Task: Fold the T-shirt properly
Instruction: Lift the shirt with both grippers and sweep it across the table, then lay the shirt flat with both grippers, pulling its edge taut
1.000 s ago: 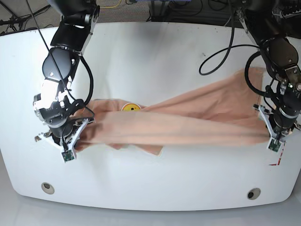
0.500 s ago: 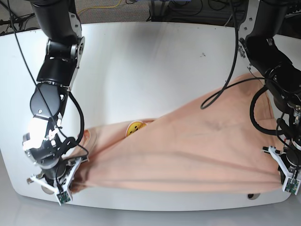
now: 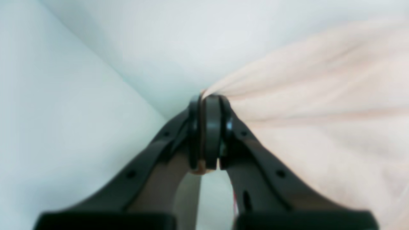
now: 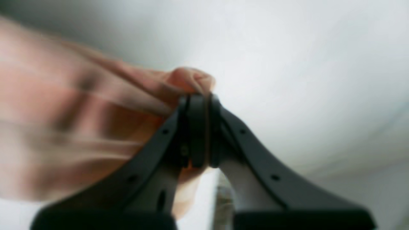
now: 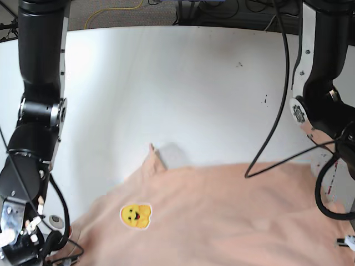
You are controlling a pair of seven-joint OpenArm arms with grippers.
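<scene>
Left gripper (image 3: 207,127) is clamped on a shirt edge; right gripper (image 4: 198,127) pinches a bunched corner. The T-shirt (image 5: 222,216) hangs spread over the near half of the white table (image 5: 166,83), smiley print (image 5: 136,215) showing.

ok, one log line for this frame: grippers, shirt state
left gripper: shut on shirt | right gripper: shut on shirt | shirt: spread at near table edge, smiley up | fold: not yet made

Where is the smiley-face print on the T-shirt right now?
In the base view the smiley print faces up at lower left, on the T-shirt spread over the table's near edge, close to the left arm's side.
</scene>
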